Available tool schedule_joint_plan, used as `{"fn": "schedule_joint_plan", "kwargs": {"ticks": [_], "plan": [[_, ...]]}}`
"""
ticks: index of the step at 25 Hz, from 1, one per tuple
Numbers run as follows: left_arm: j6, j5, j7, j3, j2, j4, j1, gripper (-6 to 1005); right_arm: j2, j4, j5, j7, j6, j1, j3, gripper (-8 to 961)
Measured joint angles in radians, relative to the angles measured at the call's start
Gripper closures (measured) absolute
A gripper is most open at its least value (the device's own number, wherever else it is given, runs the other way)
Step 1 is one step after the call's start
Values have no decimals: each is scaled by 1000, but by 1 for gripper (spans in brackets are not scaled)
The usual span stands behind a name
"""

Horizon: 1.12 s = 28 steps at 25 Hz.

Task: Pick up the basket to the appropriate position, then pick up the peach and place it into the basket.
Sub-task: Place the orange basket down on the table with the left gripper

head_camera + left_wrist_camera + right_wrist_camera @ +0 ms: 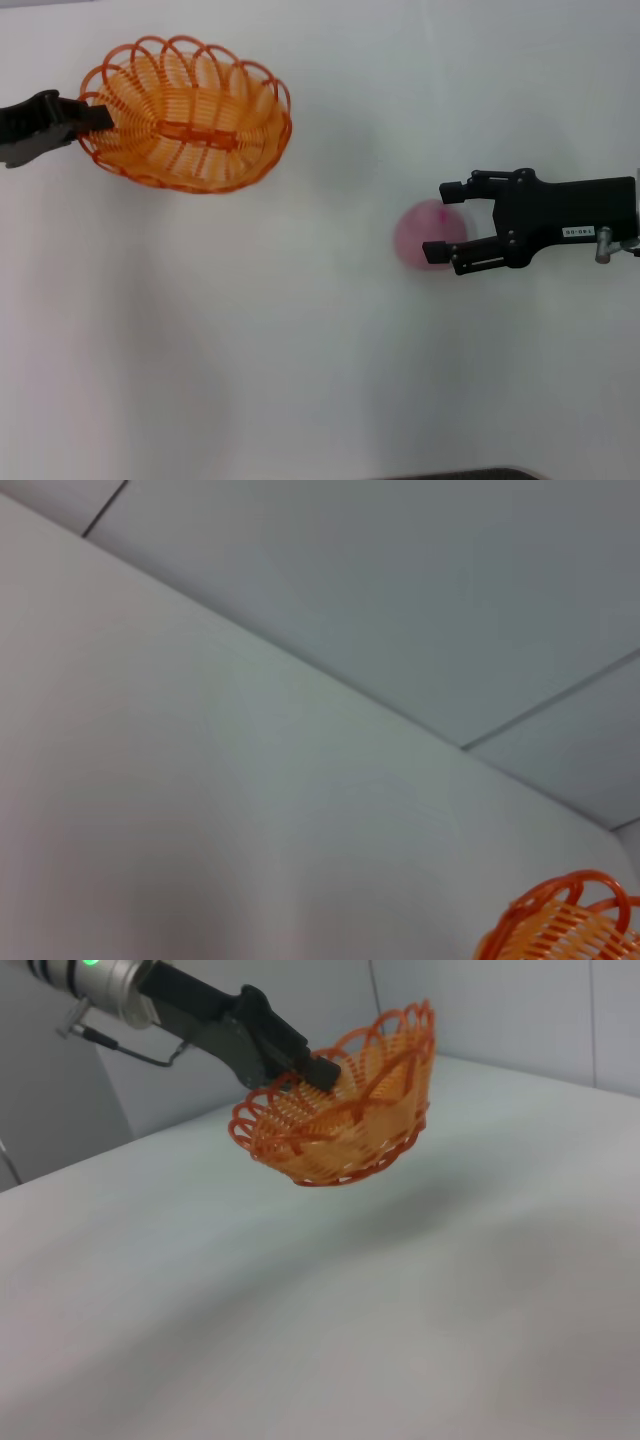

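Note:
The orange wire basket (190,115) hangs tilted in the air at the upper left, held by its rim. My left gripper (95,118) is shut on that rim. The right wrist view shows the basket (345,1120) lifted clear of the white table, with the left gripper (310,1068) clamped on its edge. A bit of the basket rim (570,920) shows in the left wrist view. The pink peach (425,235) lies on the table at the right. My right gripper (440,220) is open above it, one finger on each side.
The white table (300,350) spreads under both arms. A dark edge (470,474) shows at the table's front. A grey wall with seams (400,600) stands behind the table.

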Motion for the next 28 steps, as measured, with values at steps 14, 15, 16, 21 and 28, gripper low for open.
{"fn": "schedule_joint_plan", "kwargs": {"ticks": [14, 15, 16, 21, 28], "plan": [[-45, -186, 66, 63, 0, -120, 46, 928, 3, 14, 12, -8, 19, -7, -1, 8], [-45, -197, 69, 63, 0, -122, 47, 928, 3, 14, 12, -8, 18, -8, -1, 8], [-48, -201, 69, 61, 0, -126, 48, 928, 3, 14, 12, -8, 18, -9, -2, 8], [-76, -220, 49, 60, -1, -140, 72, 928, 3, 14, 12, -7, 18, -10, -2, 8], [-194, -159, -63, 180, -2, -132, 108, 927, 1, 10, 12, -1, 17, -10, -1, 7]]}}
